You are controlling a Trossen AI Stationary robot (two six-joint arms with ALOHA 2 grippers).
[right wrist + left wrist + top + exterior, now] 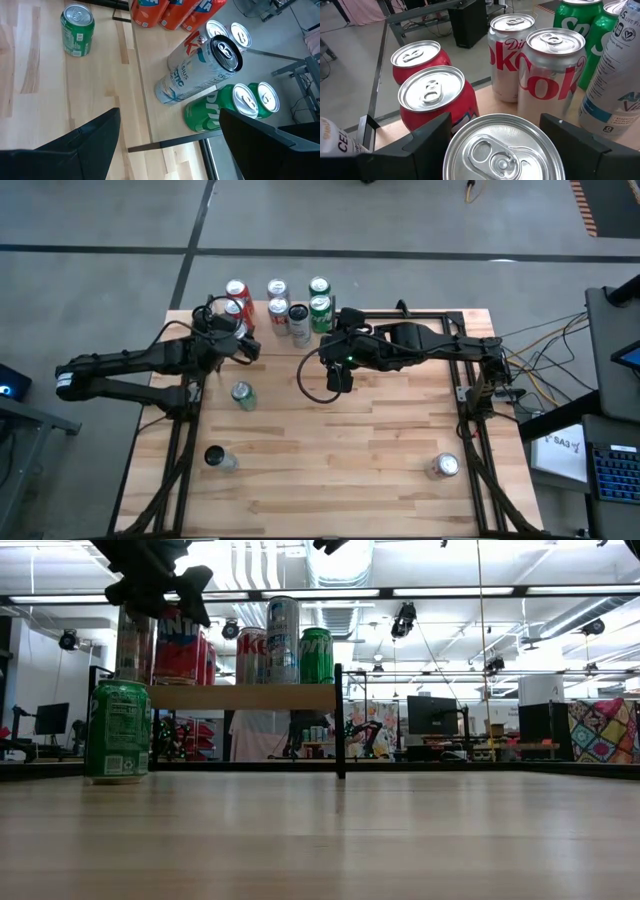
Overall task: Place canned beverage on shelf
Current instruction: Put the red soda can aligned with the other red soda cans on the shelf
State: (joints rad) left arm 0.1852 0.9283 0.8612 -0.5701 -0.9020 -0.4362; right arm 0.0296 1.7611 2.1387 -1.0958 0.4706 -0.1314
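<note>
Between left gripper (495,135) fingers — silver-top can (502,150), jaws wide around it, over shelf (487,102) near red cans (432,90). Right gripper (167,132) beside shelf — jaws spread, holding nothing.

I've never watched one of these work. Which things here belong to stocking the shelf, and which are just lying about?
Part of the job:
- the can between the left gripper's jaws
- the shelf
- the cans already on it

Lying about:
- the green can on the table
- two more cans near the front
- the right gripper, open and empty
</note>
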